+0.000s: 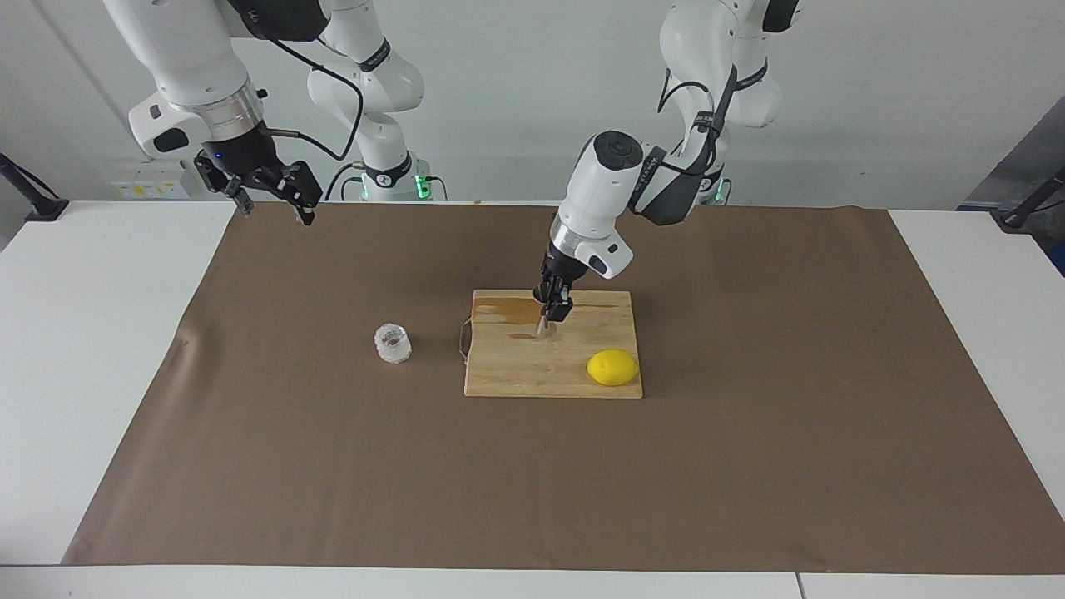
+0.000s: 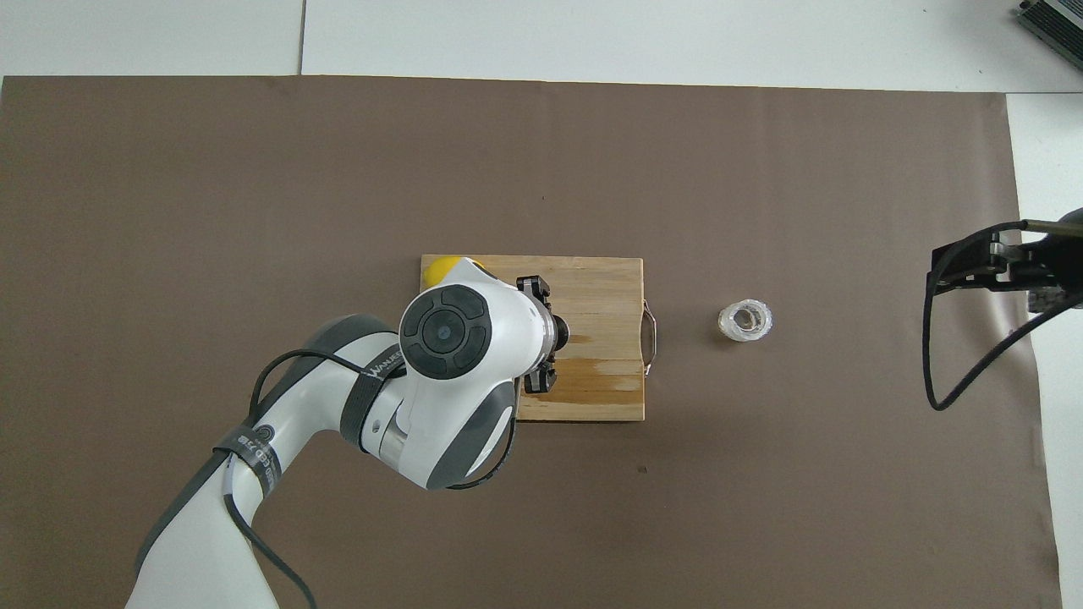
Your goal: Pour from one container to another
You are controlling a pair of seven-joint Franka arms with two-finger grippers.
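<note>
The clear faceted glass cup (image 1: 393, 343) (image 2: 745, 320) stands upright on the brown mat, beside the handle end of the cutting board. My left gripper (image 1: 552, 317) (image 2: 555, 333) hangs low over the wooden cutting board (image 1: 516, 370) (image 2: 605, 283), shut on the small silver jigger (image 1: 545, 328), whose lower cone shows below the fingers. In the overhead view the gripper hides the jigger. My right gripper (image 1: 272, 197) (image 2: 998, 266) waits open and holds nothing, high over the mat's edge at the right arm's end of the table.
A yellow lemon (image 1: 612, 367) (image 2: 438, 267) lies on the board's corner toward the left arm's end. A dark wet stain (image 1: 517, 309) (image 2: 592, 372) marks the board's edge nearest the robots. A metal handle (image 1: 463, 339) (image 2: 650, 337) sticks out toward the cup.
</note>
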